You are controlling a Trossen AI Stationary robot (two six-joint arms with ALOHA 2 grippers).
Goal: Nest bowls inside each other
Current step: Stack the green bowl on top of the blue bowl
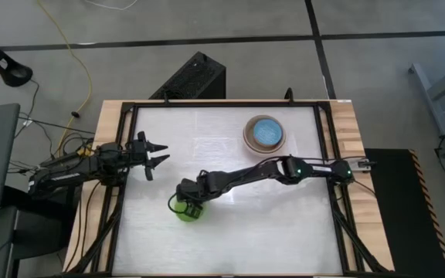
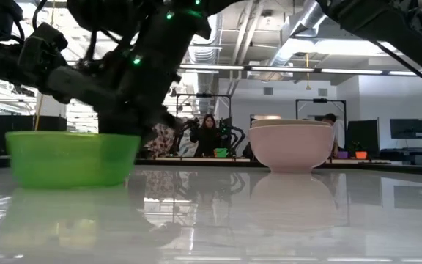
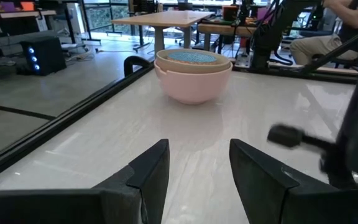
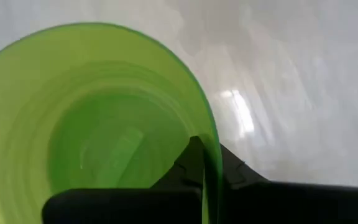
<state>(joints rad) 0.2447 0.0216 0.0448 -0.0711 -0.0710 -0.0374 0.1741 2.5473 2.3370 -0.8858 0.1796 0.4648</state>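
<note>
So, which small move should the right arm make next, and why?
Probably lift the green bowl straight up. The right gripper has its fingers shut on the bowl's rim, one inside and one outside, while the bowl sits on the table, apart from the stacked bowls where the blue bowl lies.
</note>
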